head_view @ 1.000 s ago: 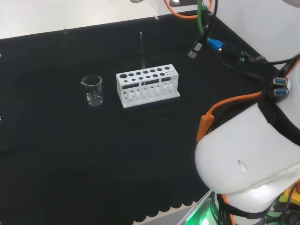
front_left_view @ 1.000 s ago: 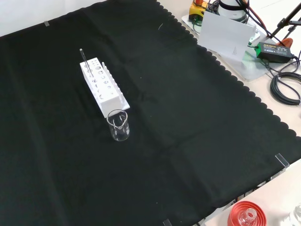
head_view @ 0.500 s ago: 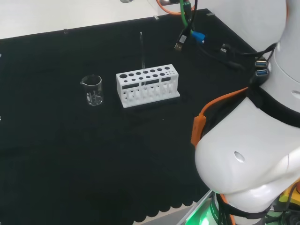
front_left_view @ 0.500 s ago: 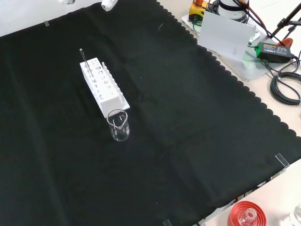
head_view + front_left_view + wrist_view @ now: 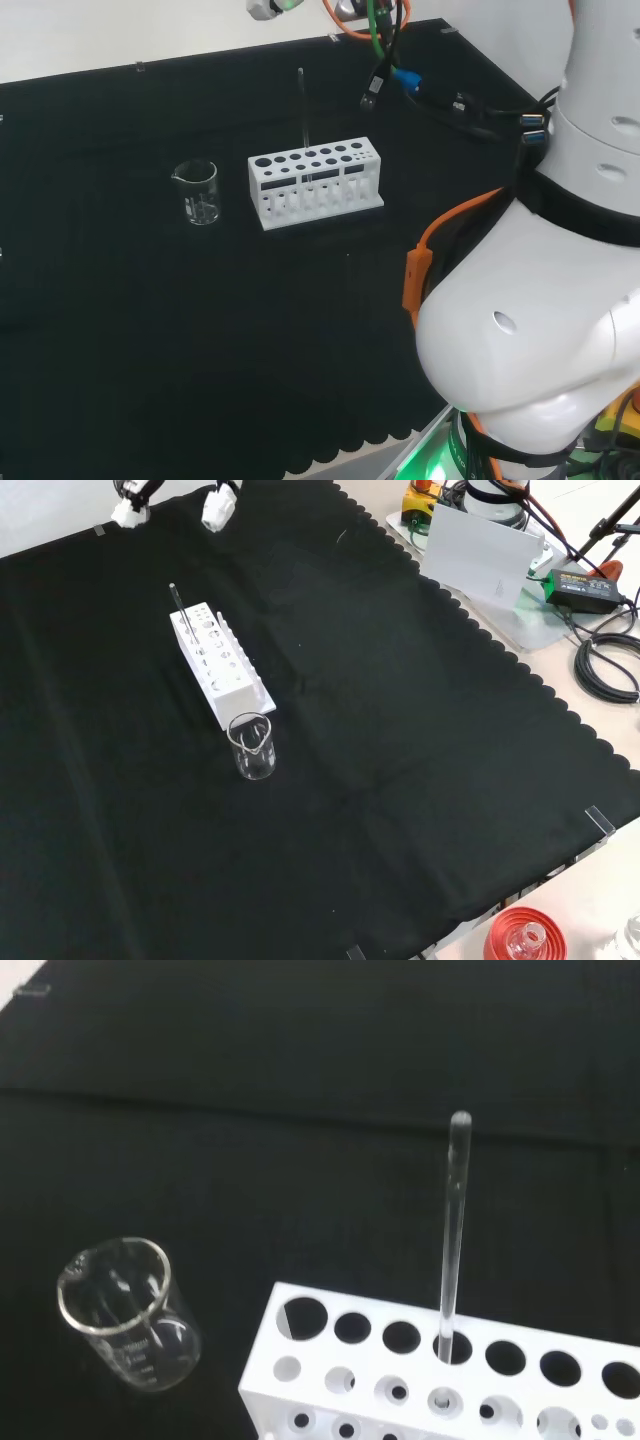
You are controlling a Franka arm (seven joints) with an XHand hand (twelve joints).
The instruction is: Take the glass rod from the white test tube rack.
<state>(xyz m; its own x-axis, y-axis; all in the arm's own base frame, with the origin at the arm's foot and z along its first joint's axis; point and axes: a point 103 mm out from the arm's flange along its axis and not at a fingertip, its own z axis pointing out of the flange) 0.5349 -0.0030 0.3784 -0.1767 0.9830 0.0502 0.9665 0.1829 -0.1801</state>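
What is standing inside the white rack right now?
One glass rod stands upright in a hole in the rack's back row. The other holes look empty. The rod's lower end is hidden inside the rack.

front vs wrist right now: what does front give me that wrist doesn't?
Front alone: fingertips of the hand coming in at the view's top, apart from the rod; the scalloped edge of the black cloth; a red ribbed stand at the bottom edge; cables and a white panel beyond the cloth.

Wrist alone: a close look at the rack's holes, with the glass rod standing upright in one hole of the large-hole row.

Both: the white test tube rack, the rod in it, and the glass beaker standing apart from one end of the rack.
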